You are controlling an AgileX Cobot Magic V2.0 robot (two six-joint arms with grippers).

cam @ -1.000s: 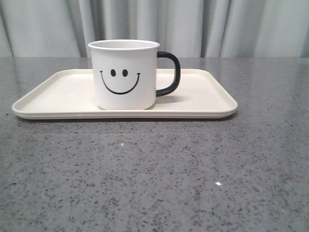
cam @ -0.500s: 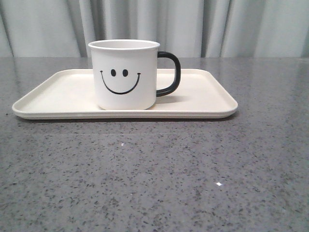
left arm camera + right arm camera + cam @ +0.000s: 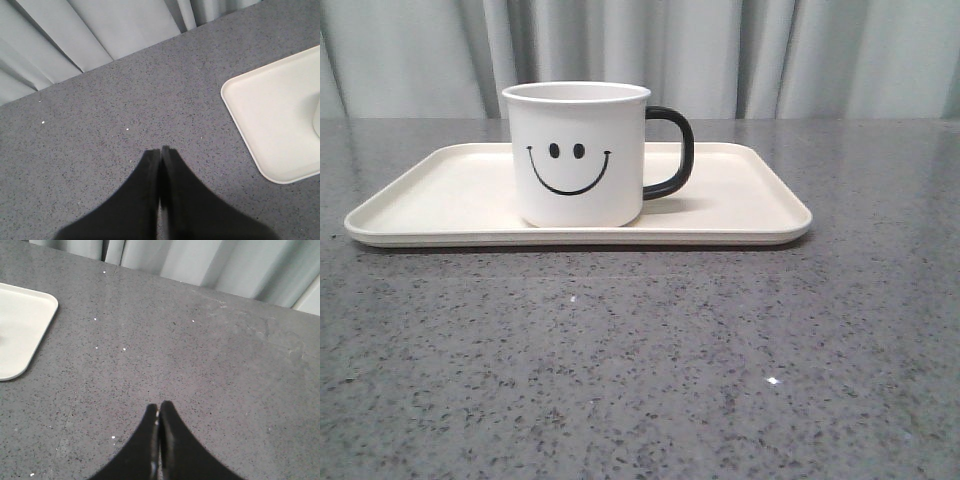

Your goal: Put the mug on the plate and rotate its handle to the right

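White smiley mug [image 3: 576, 155] upright on plate [image 3: 740, 205], black handle [image 3: 672, 152] pointing right, grey table [image 3: 640, 360]

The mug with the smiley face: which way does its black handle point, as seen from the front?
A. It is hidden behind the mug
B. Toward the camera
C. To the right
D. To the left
C. In the front view the handle sticks out from the right side of the mug, which stands upright on the plate with its smiley face toward the camera.
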